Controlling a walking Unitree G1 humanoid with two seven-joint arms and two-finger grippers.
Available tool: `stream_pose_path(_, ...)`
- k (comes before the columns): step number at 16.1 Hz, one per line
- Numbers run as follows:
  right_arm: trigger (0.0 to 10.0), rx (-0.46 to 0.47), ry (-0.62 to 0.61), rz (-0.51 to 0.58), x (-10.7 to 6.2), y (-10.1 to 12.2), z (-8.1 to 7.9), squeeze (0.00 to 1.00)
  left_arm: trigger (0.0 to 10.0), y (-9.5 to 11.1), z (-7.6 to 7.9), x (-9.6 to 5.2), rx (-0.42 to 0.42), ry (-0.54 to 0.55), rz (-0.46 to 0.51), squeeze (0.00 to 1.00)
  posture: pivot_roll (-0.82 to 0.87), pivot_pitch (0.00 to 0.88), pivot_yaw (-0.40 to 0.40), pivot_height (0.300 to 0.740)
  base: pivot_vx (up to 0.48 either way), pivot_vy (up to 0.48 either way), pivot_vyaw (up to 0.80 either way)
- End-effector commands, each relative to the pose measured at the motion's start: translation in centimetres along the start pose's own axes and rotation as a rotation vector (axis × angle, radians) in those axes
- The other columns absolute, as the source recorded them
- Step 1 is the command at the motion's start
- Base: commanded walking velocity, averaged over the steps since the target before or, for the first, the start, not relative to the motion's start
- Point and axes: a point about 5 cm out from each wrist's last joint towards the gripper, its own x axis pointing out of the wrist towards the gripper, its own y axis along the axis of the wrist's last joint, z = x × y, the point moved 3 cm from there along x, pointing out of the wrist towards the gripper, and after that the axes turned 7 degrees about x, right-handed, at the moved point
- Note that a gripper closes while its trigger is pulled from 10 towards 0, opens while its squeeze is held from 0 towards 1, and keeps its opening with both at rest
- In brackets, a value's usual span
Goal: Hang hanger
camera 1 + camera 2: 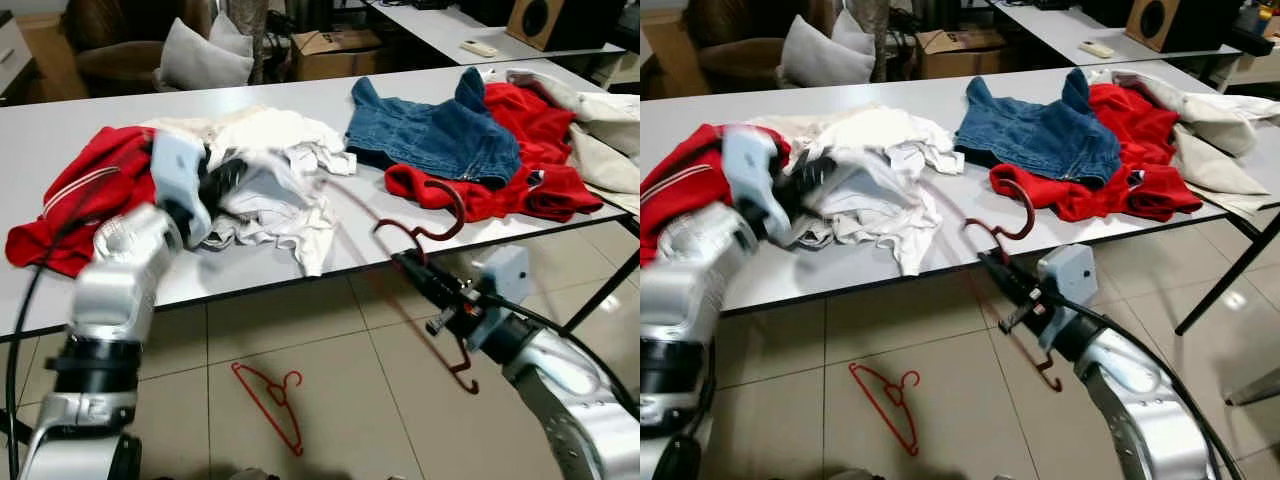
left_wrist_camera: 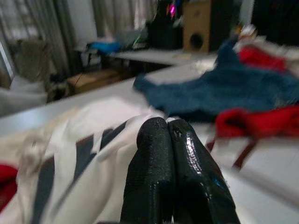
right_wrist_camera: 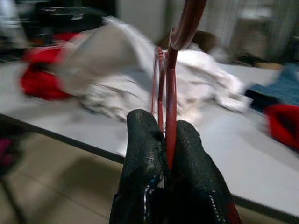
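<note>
My right gripper (image 1: 405, 259) is shut on a red wire hanger (image 1: 425, 232) and holds it at the table's front edge. The hanger's hook curls up over the tabletop beside the red garment (image 1: 520, 150), and its far end hangs below my wrist toward the floor. The right wrist view shows the red hanger wire (image 3: 169, 84) pinched between the black fingers (image 3: 145, 154). My left gripper (image 1: 228, 178) is raised over the white garment (image 1: 285, 165) with its fingers (image 2: 159, 158) pressed shut on part of it. A second red hanger (image 1: 272, 400) lies on the tiled floor.
The long grey table (image 1: 250, 265) carries a red jacket (image 1: 85, 195) at the left, a blue denim garment (image 1: 435, 130), and cream cloth (image 1: 600, 130) at the right. Behind stand a cardboard box (image 1: 335, 50), cushions (image 1: 205, 55) and a second table with a speaker (image 1: 545, 20).
</note>
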Motion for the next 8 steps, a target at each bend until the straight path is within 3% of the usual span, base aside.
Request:
stream_pose_path(1, 10.0, -0.003, 0.04, 0.016, -0.6, 0.7, -0.1, 0.0, 0.0, 1.4, -0.2, -0.1, -0.013, -0.018, 0.028, 0.0, -0.1, 0.0, 0.006, 0.71, 0.0, 0.0, 0.0)
stream_pose_path(4, 10.0, 0.008, 0.074, 0.044, -0.9, 1.4, -0.1, 0.0, 0.0, 3.2, 0.8, 0.1, -0.025, -0.091, 0.046, 0.0, -0.09, 0.0, 0.007, 0.71, 0.0, 0.0, 0.0)
stream_pose_path(8, 10.0, 0.045, 0.121, 0.052, -1.1, 1.5, -0.8, 0.0, 0.0, 3.0, 1.0, 0.2, 0.031, -0.08, 0.006, 0.0, -0.09, 0.0, 0.01, 0.71, 0.0, 0.0, 0.0)
